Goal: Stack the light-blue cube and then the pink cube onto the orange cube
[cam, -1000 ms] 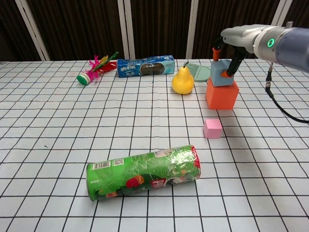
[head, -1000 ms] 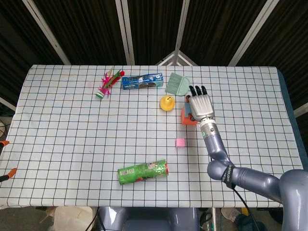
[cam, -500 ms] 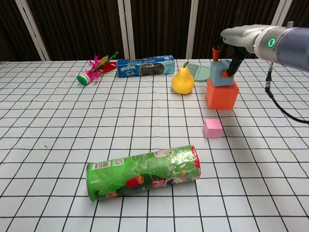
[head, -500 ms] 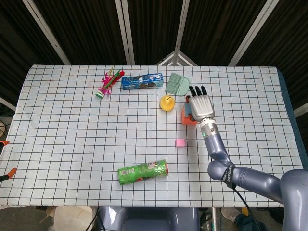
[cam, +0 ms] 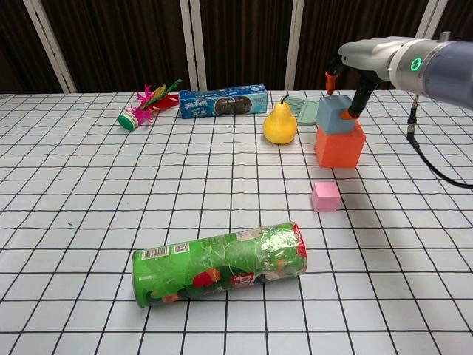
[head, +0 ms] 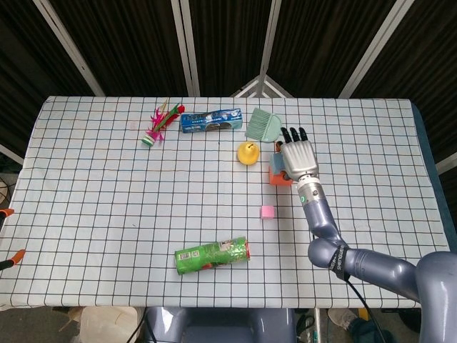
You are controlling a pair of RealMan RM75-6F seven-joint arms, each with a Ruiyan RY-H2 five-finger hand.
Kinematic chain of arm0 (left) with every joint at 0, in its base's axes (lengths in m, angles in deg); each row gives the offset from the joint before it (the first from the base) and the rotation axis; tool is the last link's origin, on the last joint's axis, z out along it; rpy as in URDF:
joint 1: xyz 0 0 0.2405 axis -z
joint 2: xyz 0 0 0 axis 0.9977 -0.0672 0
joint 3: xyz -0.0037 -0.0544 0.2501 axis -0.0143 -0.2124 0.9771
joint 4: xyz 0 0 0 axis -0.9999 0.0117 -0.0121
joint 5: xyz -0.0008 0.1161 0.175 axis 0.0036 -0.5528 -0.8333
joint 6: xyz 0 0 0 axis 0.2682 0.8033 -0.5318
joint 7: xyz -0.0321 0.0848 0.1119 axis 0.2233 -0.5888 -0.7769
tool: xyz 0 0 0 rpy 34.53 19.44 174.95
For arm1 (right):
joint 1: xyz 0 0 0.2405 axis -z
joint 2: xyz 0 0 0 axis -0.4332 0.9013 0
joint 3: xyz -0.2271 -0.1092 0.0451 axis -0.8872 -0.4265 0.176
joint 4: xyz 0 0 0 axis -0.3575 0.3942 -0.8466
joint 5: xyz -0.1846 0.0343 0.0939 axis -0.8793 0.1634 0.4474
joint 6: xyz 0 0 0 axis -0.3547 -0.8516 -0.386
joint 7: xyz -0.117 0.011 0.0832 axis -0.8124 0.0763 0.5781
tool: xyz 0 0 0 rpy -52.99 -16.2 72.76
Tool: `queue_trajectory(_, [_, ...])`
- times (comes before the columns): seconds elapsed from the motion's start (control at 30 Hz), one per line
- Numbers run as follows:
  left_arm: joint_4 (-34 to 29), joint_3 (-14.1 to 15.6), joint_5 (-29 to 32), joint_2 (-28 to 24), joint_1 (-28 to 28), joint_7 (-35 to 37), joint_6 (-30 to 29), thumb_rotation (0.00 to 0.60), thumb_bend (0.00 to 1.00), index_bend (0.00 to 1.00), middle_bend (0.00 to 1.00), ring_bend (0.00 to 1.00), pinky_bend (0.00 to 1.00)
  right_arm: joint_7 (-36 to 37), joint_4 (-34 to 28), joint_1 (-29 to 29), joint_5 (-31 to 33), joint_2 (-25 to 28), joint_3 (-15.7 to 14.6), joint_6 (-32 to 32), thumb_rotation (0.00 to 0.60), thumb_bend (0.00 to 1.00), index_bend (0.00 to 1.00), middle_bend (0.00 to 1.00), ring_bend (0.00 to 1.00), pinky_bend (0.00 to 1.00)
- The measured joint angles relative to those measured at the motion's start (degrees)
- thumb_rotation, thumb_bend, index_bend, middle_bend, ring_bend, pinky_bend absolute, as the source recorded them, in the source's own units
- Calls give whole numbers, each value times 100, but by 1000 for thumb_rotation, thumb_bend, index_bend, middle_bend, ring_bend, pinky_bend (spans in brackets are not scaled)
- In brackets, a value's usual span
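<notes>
The orange cube [cam: 340, 149] [head: 274, 179] stands right of the middle of the table. The light-blue cube [cam: 335, 117] [head: 275, 161] rests on top of it, set a little toward its left edge. My right hand [cam: 369, 55] [head: 298, 157] hovers over the stack with fingers pointing down. The thumb lies against the blue cube's right face, and the index fingertip hangs just above its top left corner, clear of it. The pink cube [cam: 326, 197] [head: 267, 211] lies alone on the cloth in front of the stack. My left hand is mostly out of sight.
A yellow pear [cam: 280, 123] stands close left of the stack, with a green brush [cam: 307, 109] behind it. A blue cookie pack [cam: 223, 101] and a feathered shuttlecock [cam: 144, 107] lie at the back. A green chips can [cam: 220, 263] lies near the front.
The light-blue cube has shifted a little left and settled lower on the orange cube. The right hand has hardly moved.
</notes>
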State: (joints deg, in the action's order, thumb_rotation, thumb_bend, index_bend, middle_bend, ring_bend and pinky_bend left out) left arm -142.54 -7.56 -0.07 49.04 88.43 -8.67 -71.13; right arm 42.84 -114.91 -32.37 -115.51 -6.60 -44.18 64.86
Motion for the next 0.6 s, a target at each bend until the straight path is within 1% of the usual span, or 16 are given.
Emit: queue_trajectory(0.6, [-7,-1,10,4,5,-14,9,600,206,206,19,0,18,-79,62,-48,78,-32,-2,-28,600,311,366,67,31,0])
